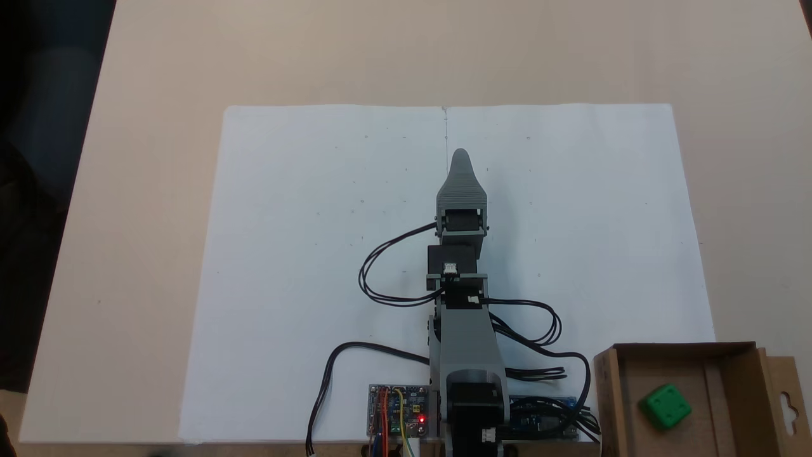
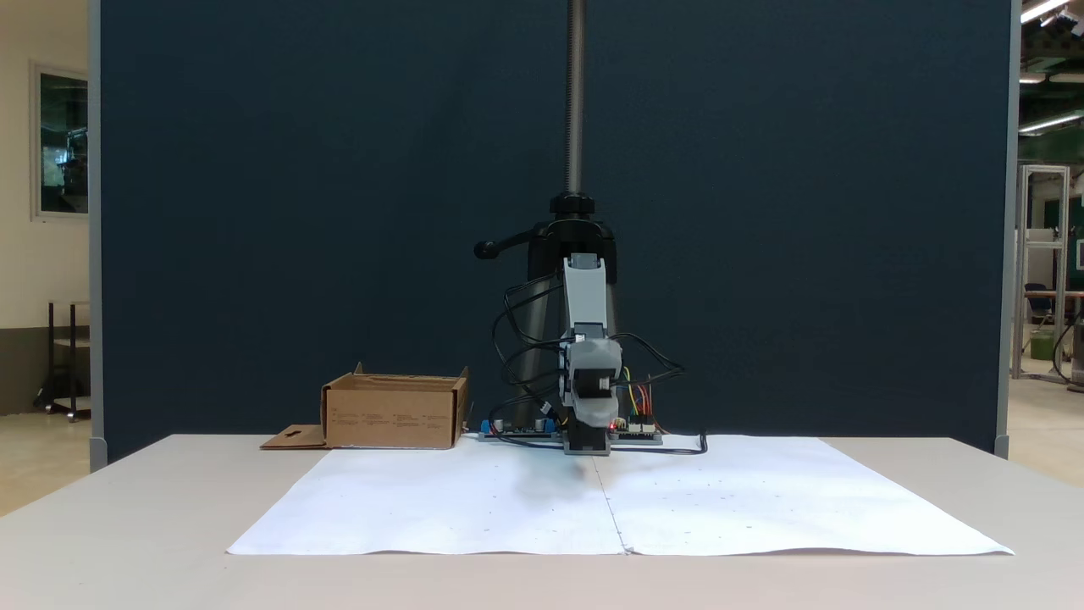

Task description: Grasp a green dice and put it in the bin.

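White paper (image 1: 317, 254) covers the beige table (image 1: 158, 63) before a dark partition (image 2: 339, 169); the gripper (image 1: 461, 155) points forward, its grip state unclear.

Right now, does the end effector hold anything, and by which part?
Nothing is held: the end effector hangs over the white paper, while the green dice lies inside the cardboard box.

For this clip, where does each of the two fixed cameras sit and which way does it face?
A fixed view: above the table, looking down; the arm reaches up-frame over the white paper, the green dice lies in the bin at lower right.
A fixed view: low at the table's far edge, facing the arm head-on; the bin stands left.
Shared: arm, bin, paper. The gripper shows one tip, so the jaws' state is unclear.
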